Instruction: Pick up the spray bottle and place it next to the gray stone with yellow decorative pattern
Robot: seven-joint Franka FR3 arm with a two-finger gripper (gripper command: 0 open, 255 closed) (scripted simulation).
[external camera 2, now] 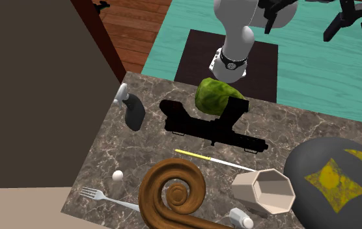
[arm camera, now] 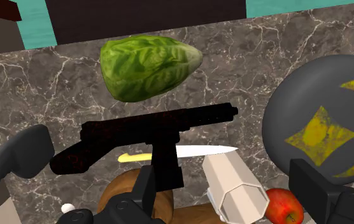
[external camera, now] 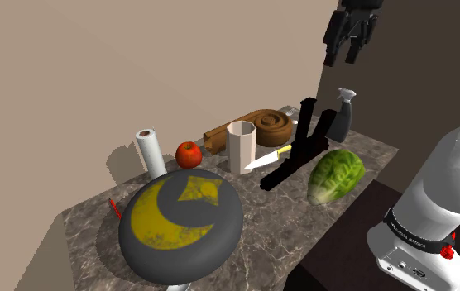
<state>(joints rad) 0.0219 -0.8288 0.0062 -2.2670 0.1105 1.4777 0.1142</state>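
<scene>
Two black fingers (arm camera: 142, 188) of the gripper (external camera: 351, 37) stand wide apart and clasp nothing; the hand hangs high above the far end of the marble counter (external camera: 88, 219). The spray bottle (external camera: 342, 116), dark grey with a pale trigger head, stands at that far end by the wall's edge, just beyond a black toy rifle (external camera: 299, 149). The gray stone with a yellow crescent and star (external camera: 180, 221) sits at the near end, well apart from the bottle. Between them lie a yellow-handled knife (external camera: 268, 157) and a beige octagonal cup (external camera: 241, 145). A green lettuce head (external camera: 336, 175) rests beside the rifle, and a red apple (external camera: 189, 154) sits near the cup.
</scene>
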